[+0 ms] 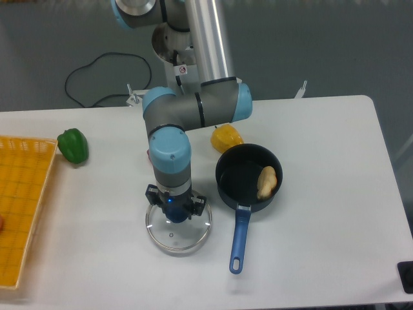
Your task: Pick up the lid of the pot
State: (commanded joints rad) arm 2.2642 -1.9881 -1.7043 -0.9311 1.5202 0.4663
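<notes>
Evidently, a robot arm [169, 139] has its jaws narrowed on the blue knob [175, 215] of the pot lid [188, 238], beside the pan [233, 173], likely because the knob offers the surest grip on slick glass. The lid looks slightly raised; its gap above the tabletop [322, 245] is hard to judge. The arm hides most of a red item [148, 155]; the picture's edge crops a yellow crate [29, 158], well apart from the pan.

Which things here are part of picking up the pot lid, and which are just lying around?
For the job:
- round clear pot lid with blue knob
- black two-finger gripper, closed on the knob

Lying about:
- round black pan with blue handle
- tan object inside it
- green pepper
- shiny yellow object
- orange-yellow bin
</notes>
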